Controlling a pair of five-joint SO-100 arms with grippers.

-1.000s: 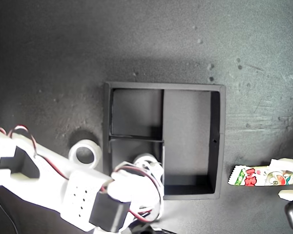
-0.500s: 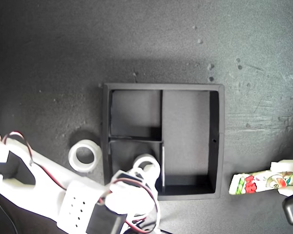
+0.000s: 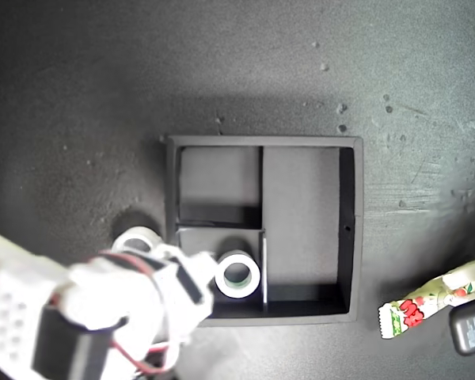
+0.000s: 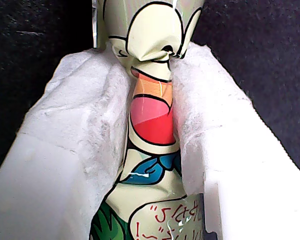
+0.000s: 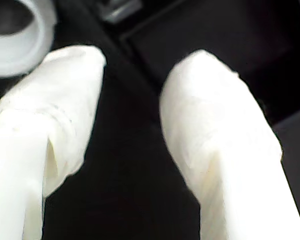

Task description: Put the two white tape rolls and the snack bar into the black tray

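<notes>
tray (image 3: pixel 351 229): square, matte black, low walls, two small compartments and one long one, flat on the tabletop.
first roll (image 3: pixel 237 273): white ring, lies flat in the small compartment nearer the exterior view's bottom.
second roll (image 3: pixel 136 240): white ring, on the tabletop just outside the tray's left wall in the exterior view, partly hidden.
bar (image 4: pixel 151 105): green-white wrapper, red print, tilted, at the exterior view's lower right, apart from the tray, pinched between white pads.

Bright glare, dim corners, blurred second wrist view.

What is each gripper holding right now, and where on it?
My first gripper pinches the snack bar across its printed body, near one end. My second gripper is open, holding nothing.
</notes>
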